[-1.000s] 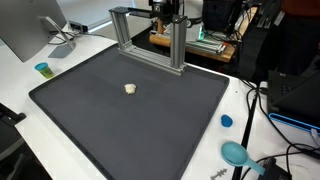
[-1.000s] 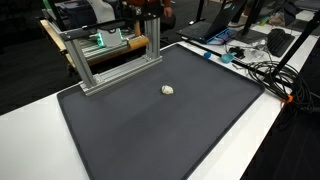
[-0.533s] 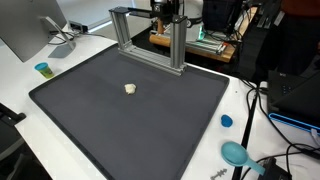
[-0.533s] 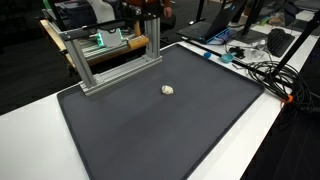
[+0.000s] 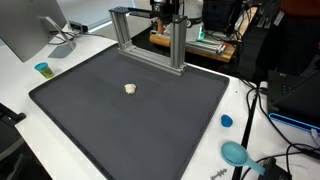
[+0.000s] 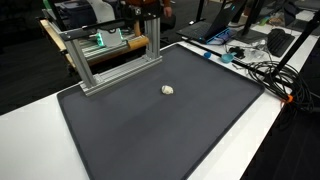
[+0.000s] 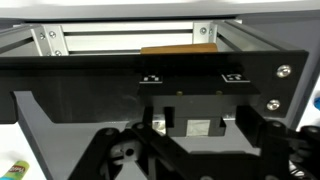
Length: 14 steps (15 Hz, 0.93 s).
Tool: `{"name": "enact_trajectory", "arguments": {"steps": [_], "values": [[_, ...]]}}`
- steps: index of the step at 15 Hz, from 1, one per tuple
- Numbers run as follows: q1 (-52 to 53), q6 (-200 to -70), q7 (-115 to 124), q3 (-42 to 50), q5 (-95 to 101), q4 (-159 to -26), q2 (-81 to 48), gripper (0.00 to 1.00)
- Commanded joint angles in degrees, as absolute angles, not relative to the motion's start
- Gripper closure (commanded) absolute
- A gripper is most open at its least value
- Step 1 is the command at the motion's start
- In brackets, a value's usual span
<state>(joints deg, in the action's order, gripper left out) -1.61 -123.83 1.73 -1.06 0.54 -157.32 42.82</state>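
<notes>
My gripper (image 5: pixel 166 10) hangs high at the back of the table, beside the tall post of an aluminium frame (image 5: pixel 150 42); it also shows in the other exterior view (image 6: pixel 150 10). In the wrist view the gripper (image 7: pixel 197 125) fills the lower half, its dark fingers (image 7: pixel 150 122) stand apart with a black block between them, and a black panel and the frame (image 7: pixel 130 42) lie ahead. A small cream lump (image 5: pixel 130 88) lies alone on the dark mat (image 5: pixel 130 125), far from the gripper; it also shows in the other exterior view (image 6: pixel 168 89).
A yellow-green tub (image 5: pixel 42 69) and a monitor (image 5: pixel 25 25) stand beside the mat. A blue cap (image 5: pixel 227 121) and a teal scoop (image 5: pixel 236 153) lie on the white table edge. Cables (image 6: pixel 265 70) and electronics crowd one side.
</notes>
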Motion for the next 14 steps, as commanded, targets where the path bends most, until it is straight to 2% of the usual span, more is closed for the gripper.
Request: {"name": "enact_trajectory", "arguments": {"steps": [1,4,5,10,11,14], "values": [[-2.0,-122.34,1.83,-1.63,2.67,-157.2,43.56,0.45],[-1.91,-122.18,3.32,-2.61,2.92,-157.03,43.44,0.51],[-2.23,-122.28,4.06,-2.97,3.22,-157.02,43.4,0.46],[-3.17,-121.69,7.65,-4.81,4.45,-157.37,43.51,0.42],[-3.09,-121.61,8.11,-4.95,4.33,-157.71,43.69,0.67],[-3.36,-121.25,9.83,-5.44,4.16,-158.01,43.57,0.69]]}}
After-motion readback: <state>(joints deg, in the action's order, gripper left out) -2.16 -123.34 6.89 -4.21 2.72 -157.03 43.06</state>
